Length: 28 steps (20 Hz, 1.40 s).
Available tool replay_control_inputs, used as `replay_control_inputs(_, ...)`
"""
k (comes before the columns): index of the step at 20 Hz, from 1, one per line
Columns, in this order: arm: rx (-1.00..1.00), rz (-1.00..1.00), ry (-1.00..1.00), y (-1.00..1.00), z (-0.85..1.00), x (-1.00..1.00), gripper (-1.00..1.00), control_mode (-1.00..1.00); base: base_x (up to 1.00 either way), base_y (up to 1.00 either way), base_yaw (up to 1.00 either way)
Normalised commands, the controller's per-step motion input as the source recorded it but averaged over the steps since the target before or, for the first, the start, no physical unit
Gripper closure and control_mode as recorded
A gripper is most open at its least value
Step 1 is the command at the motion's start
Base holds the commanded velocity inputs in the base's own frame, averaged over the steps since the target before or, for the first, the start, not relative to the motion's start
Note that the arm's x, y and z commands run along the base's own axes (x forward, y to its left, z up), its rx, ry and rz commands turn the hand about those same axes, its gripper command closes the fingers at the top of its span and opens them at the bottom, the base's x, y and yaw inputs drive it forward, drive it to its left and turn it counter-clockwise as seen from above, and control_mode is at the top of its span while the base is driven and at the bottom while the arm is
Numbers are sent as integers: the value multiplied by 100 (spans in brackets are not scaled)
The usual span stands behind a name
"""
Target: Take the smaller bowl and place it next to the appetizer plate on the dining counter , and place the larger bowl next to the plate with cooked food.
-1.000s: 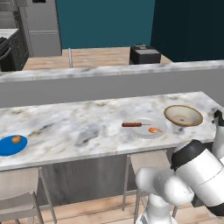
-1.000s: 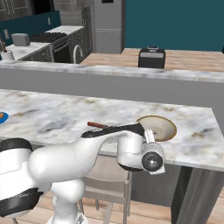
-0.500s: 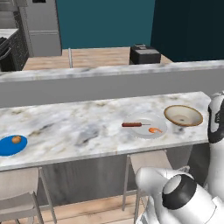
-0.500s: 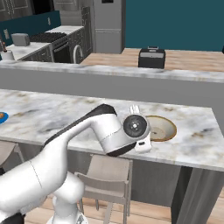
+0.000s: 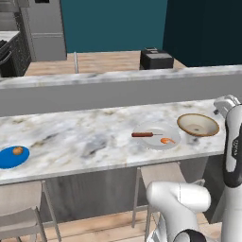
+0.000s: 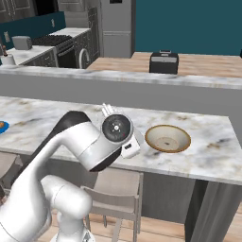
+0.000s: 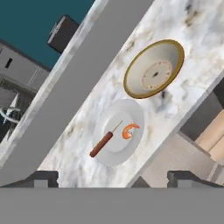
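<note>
The larger bowl (image 5: 198, 125) (image 6: 168, 138) (image 7: 154, 69), cream with an orange-brown rim, sits near the right end of the dining counter (image 5: 85, 137). Just left of it is the plate with cooked food (image 5: 155, 137) (image 7: 118, 131), pale, bearing a reddish-brown stick and an orange piece. The blue appetizer plate (image 5: 13, 157) lies at the counter's far left. My gripper (image 7: 114, 178) hangs open and empty above the counter's front edge, looking down on the pale plate and the bowl. The smaller bowl is out of view.
A raised grey ledge (image 5: 118, 90) runs behind the dining counter. Pale stools (image 5: 163, 172) stand under its front edge. A black toaster (image 6: 163, 62) sits just behind the ledge. My arm (image 5: 233, 142) rises by the counter's right end.
The arm has risen from low in front of the counter. In the right base view the hand has moved left, uncovering the larger bowl. The jaws stay open.
</note>
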Motion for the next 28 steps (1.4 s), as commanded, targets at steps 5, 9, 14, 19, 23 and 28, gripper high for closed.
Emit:
replay_control_inputs(5,-40,25,0,74,65,-37,-100,-100,0,0,0)
replay_control_inputs(9,-38,24,0,65,42,-46,-100,-100,0,0,0)
replay_control_inputs(14,-16,13,-2,45,16,-33,-100,-100,0,0,0)
replay_control_inputs(19,-4,0,-9,11,7,-36,-100,-100,0,0,0)
replay_control_inputs(23,-5,0,-9,15,12,-32,-100,-100,0,0,0)
replay_control_inputs(28,-8,0,-13,22,29,-13,-100,-100,0,0,0)
